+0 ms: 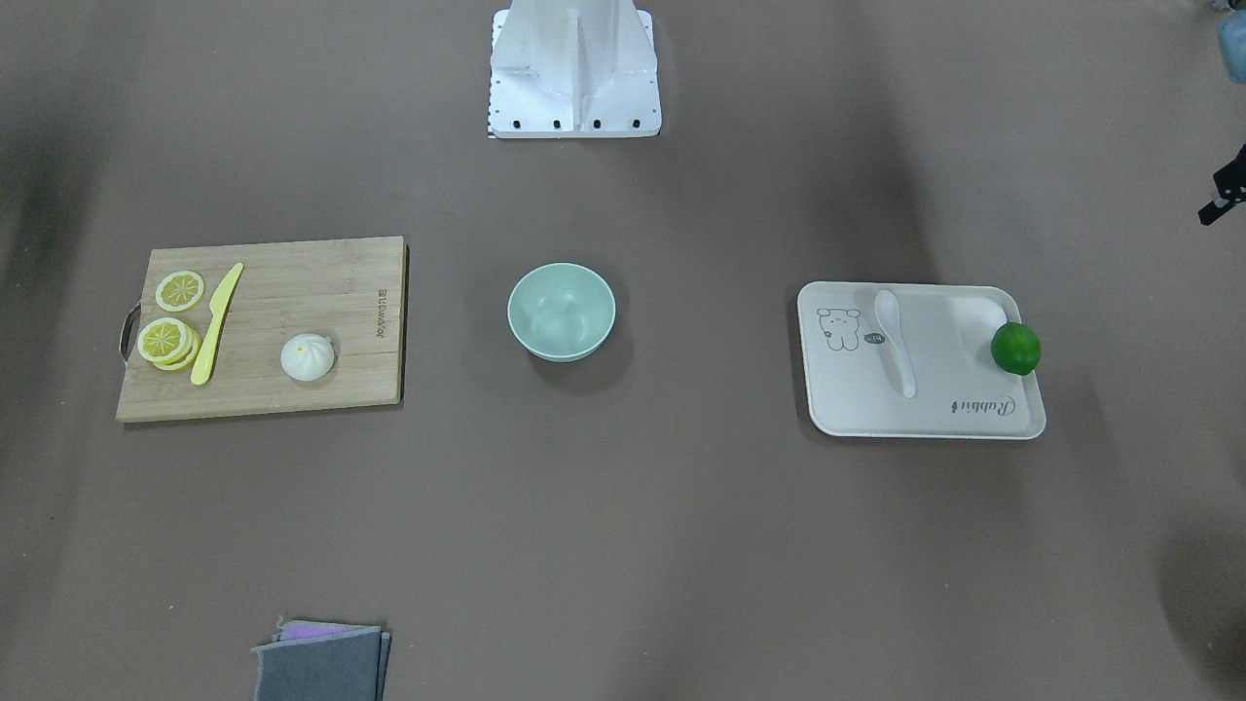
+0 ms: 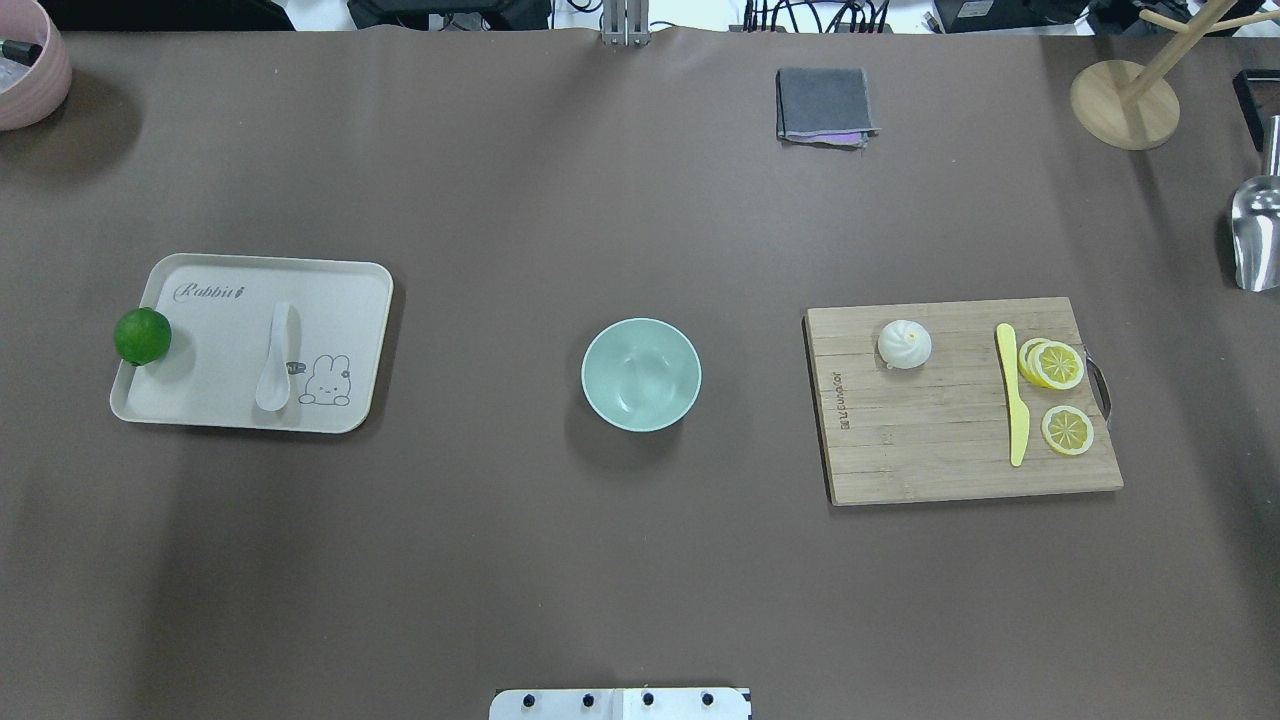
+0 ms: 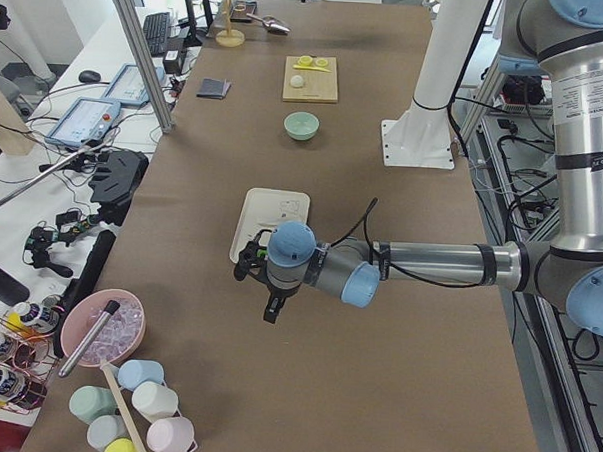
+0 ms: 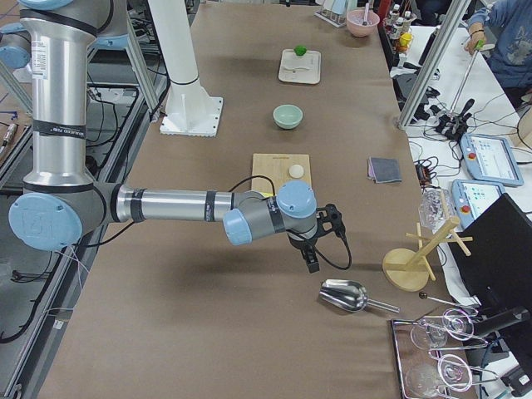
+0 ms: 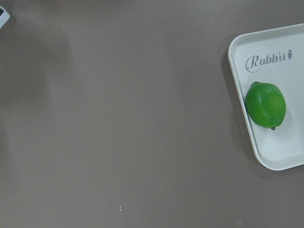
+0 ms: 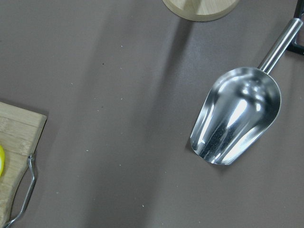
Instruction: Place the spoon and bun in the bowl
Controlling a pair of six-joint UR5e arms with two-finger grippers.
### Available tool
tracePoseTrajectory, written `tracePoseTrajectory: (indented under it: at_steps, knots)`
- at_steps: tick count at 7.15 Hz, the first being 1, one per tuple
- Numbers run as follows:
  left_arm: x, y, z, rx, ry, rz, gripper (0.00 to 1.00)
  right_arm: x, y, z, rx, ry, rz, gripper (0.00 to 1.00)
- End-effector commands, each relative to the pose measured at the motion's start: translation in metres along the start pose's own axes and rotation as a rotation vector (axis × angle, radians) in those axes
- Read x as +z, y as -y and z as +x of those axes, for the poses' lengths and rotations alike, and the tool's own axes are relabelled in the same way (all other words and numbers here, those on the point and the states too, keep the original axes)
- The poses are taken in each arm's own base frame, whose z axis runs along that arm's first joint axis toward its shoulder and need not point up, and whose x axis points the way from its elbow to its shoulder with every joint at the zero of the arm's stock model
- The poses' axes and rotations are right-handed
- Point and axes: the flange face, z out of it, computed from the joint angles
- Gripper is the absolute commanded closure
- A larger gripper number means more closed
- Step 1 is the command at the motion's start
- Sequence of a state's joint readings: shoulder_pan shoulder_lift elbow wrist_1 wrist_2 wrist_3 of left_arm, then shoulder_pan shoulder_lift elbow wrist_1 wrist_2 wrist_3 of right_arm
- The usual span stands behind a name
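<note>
The white spoon lies on a cream tray. The white bun sits on a wooden cutting board. The empty mint-green bowl stands between them at the table's middle. My left gripper hangs over bare table beyond the tray's lime end. My right gripper hangs beyond the board near a metal scoop. Both are open.
A green lime sits at the tray's edge. A yellow knife and lemon slices lie on the board. A metal scoop, a wooden stand, a folded grey cloth and a pink bowl lie around the table's edges.
</note>
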State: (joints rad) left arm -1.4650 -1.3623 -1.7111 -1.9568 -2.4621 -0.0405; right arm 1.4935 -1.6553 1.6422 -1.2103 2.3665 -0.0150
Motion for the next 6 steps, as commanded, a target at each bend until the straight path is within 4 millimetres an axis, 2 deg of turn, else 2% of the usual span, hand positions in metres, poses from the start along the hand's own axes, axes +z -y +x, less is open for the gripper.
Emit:
tracePoseTrajectory:
  at_steps: [1,3,4,5,6]
  knots:
    - [-0.005,0.0,0.002,0.003,-0.003,0.009,0.02,0.014,-0.012,0.015,0.037,-0.001,-0.033,0.0]
    - [-0.006,-0.009,-0.002,-0.007,0.01,0.011,0.02,0.016,-0.014,0.024,0.047,-0.004,-0.038,0.0]
    - [-0.002,-0.006,-0.012,-0.021,0.04,0.006,0.02,0.006,-0.016,0.031,0.069,0.002,-0.02,0.0]
    - [0.0,0.008,-0.014,-0.061,0.046,0.01,0.02,0.006,-0.017,0.031,0.069,0.002,-0.02,0.0]
    - [-0.002,0.011,-0.013,-0.094,0.046,0.013,0.02,0.006,-0.012,0.029,0.063,0.003,-0.02,0.0]
